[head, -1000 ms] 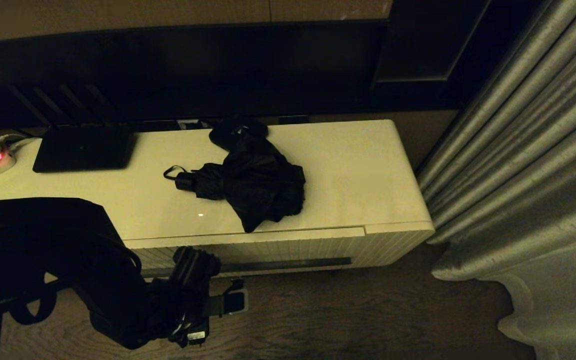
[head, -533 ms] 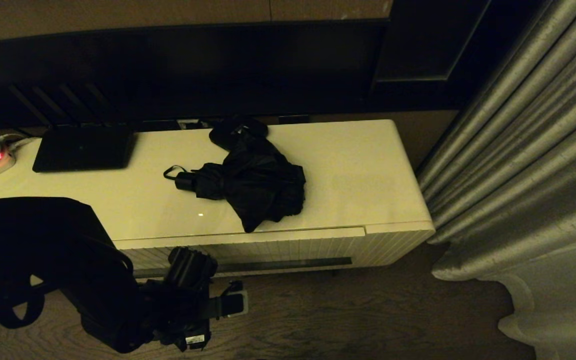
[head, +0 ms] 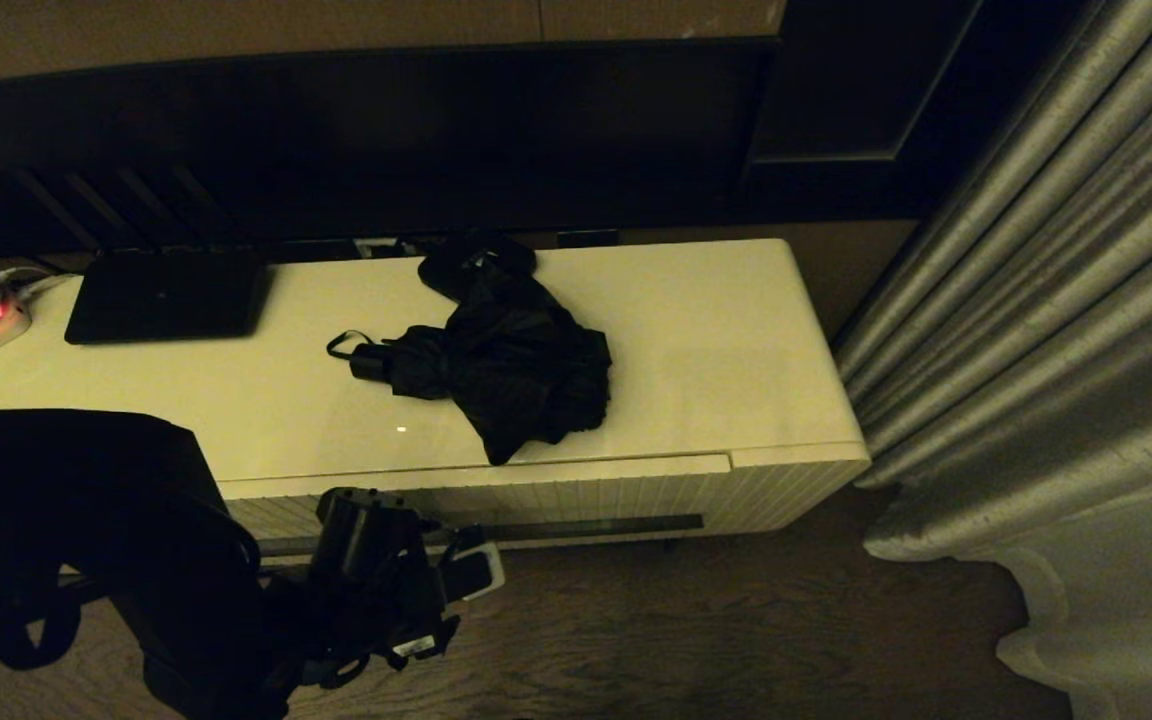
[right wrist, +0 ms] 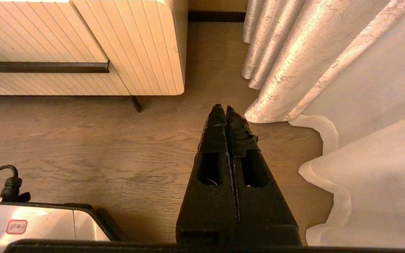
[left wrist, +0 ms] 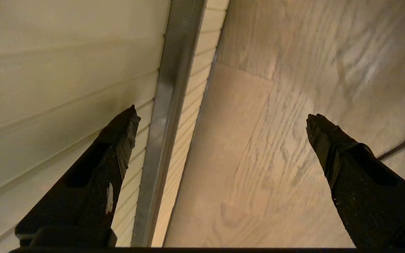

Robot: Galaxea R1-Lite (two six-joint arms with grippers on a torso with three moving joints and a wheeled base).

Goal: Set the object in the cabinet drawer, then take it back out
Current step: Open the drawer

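Now left gripper [left wrist: 220,117], jaws spread wide and empty, is nearing handle slot [left wrist: 165,105] of closed cabinet drawer [head: 556,497]; umbrella [head: 496,365] is waiting on top. Next: hook slot, pull drawer open.

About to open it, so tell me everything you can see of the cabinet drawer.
The cabinet drawer is shut, its front flush under the glossy cream cabinet top. The front is cream-white with fine vertical ribs, looks like painted wood, and carries a long dark horizontal handle slot. Its inside is hidden. The left claw is open next to the slot's left part, one finger in front of the ribbed face; contact cannot be told. The umbrella lies on the top above, not in it.
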